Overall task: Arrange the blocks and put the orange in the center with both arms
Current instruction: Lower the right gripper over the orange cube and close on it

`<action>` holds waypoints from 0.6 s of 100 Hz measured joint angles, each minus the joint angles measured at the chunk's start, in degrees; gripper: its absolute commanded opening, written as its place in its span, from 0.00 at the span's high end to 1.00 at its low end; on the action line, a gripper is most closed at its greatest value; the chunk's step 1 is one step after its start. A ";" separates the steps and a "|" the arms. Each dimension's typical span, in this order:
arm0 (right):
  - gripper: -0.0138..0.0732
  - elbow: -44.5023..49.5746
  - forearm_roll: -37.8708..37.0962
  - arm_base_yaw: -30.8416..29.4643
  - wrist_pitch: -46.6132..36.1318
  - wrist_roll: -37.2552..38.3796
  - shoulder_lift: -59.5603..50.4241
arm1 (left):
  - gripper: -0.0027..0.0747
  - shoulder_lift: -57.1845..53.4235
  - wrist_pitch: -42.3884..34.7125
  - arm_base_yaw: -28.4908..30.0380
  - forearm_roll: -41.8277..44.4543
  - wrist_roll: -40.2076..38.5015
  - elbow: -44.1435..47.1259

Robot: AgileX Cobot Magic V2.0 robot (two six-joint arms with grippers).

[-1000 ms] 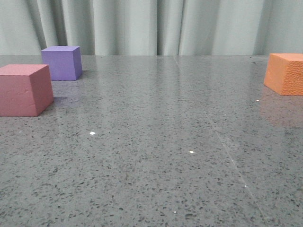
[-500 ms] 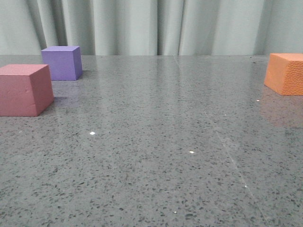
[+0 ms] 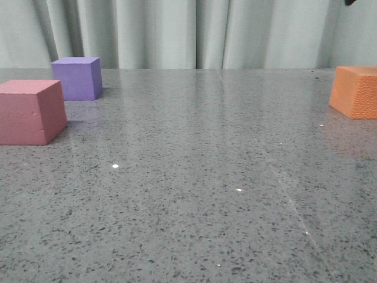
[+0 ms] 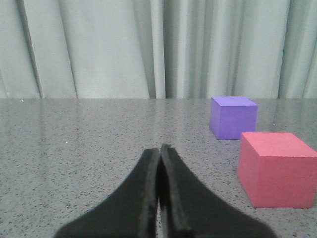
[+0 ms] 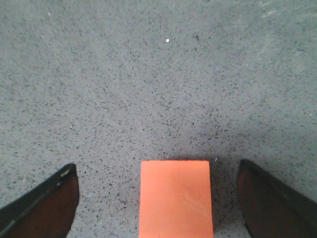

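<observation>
At the table's left the dusty pink-red foam cube [image 3: 30, 112] and purple foam cube [image 3: 76, 78] sit beside the left gripper [image 4: 159, 148], whose fingers are pressed together on nothing. Far right, the pebbled orange foam cube [image 5: 176, 198] lies directly beneath the right gripper [image 5: 157, 196], centred between its widely spread, empty fingers, so the right arm is plainly nearer for the grasp.

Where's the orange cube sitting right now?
The orange cube sits at the far right edge of the front view, alone on the grey table, across from the other two blocks. In the right wrist view it lies between the open right gripper fingers.
</observation>
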 measured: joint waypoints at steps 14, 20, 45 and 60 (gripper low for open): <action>0.11 -1.83 0.00 0.00 1.26 -1.06 3.85 | 0.99 0.00 0.00 0.00 0.00 0.00 0.00; 0.11 -1.97 0.00 0.00 2.05 -1.16 4.87 | 0.99 0.00 0.00 0.00 0.00 0.00 0.00; 0.11 -2.01 0.00 0.00 3.38 -1.31 6.48 | 0.99 0.00 0.00 0.00 0.00 0.00 0.00; 0.11 -2.01 0.00 0.00 3.50 -1.52 7.39 | 0.99 0.00 0.00 0.00 0.00 0.00 0.00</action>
